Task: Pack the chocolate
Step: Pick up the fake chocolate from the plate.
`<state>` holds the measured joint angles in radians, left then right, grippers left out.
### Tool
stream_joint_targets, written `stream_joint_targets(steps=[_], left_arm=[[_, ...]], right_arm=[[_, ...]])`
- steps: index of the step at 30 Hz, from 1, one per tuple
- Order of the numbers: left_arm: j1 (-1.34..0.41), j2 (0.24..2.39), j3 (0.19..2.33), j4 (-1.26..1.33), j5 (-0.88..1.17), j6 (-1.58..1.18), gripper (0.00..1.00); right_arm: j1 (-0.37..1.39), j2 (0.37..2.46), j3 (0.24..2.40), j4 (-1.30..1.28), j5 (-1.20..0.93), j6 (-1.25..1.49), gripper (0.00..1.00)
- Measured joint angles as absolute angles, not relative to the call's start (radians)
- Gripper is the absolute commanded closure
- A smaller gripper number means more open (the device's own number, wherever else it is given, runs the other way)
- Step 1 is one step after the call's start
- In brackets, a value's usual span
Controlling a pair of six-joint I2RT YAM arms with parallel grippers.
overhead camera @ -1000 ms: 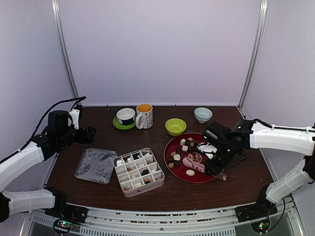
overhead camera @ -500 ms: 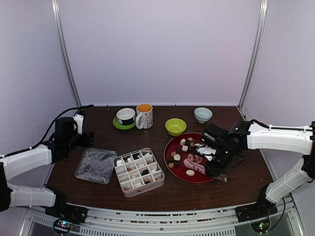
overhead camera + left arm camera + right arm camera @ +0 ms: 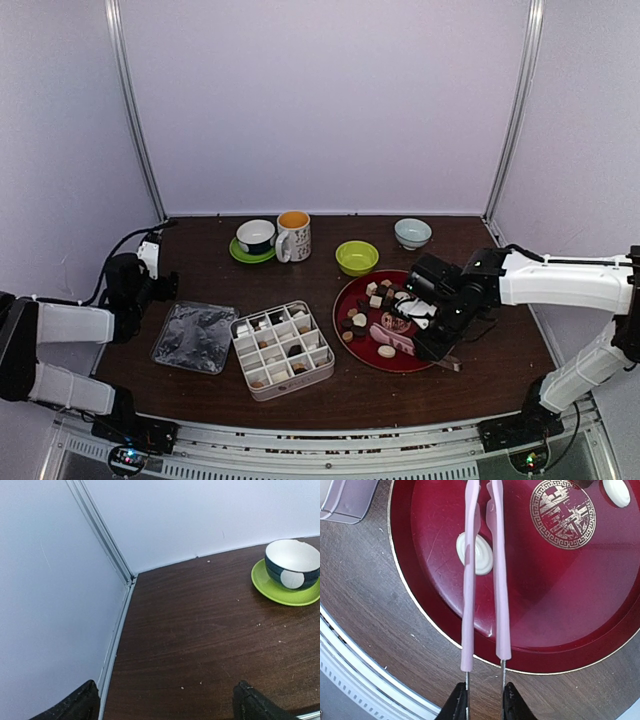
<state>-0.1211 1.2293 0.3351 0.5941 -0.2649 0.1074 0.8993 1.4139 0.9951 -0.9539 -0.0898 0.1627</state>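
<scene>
Right claw (image 3: 482,700) is clamped on the handle end of the pink tongs (image 3: 498,605), squeezing the two arms near-parallel. That fits, since the pieces look too small for the claw fingers to pick directly. The tongs reach out low over the red plate (image 3: 560,605), where most of the chocolate (image 3: 365,300) sits loose. A cream oval piece (image 3: 482,555) lies on the plate under the tong arms, partway along them and not at the tips. The tips run off the top of the wrist view, so I can't tell if they pinch anything. The divided box (image 3: 322,372) is on the counter just left of the plate, with a few cells already filled and its clear lid (image 3: 195,337) set aside further left, so transfers are short. Left claw (image 3: 167,702) is spread wide with nothing in it, still drawing back at the far-left counter edge facing the back corner, near the cup (image 3: 292,565) on its saucer (image 3: 280,592). My guess is it's out of the way on purpose. Main risk I see is the piece slipping out sideways on the glossy plate.
</scene>
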Motion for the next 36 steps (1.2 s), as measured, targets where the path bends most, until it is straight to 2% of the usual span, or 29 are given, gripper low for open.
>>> stream_joint_targets(steps=[11, 24, 29, 36], left_arm=[[-0.105, 1.321, 0.330, 0.830, -0.217, 0.163, 0.02], [-0.074, 1.334, 0.283, 0.950, -0.174, 0.152, 0.02], [-0.044, 1.403, 0.235, 1.057, -0.152, 0.138, 0.02], [-0.039, 1.422, 0.249, 1.055, -0.180, 0.106, 0.02]], right_arm=[[0.903, 1.448, 0.995, -0.953, -0.089, 0.158, 0.75], [0.903, 1.450, 1.006, -0.937, -0.093, 0.155, 0.75], [0.903, 1.455, 1.006, -0.926, -0.097, 0.156, 0.75], [0.903, 1.454, 1.006, -0.922, -0.105, 0.160, 0.75]])
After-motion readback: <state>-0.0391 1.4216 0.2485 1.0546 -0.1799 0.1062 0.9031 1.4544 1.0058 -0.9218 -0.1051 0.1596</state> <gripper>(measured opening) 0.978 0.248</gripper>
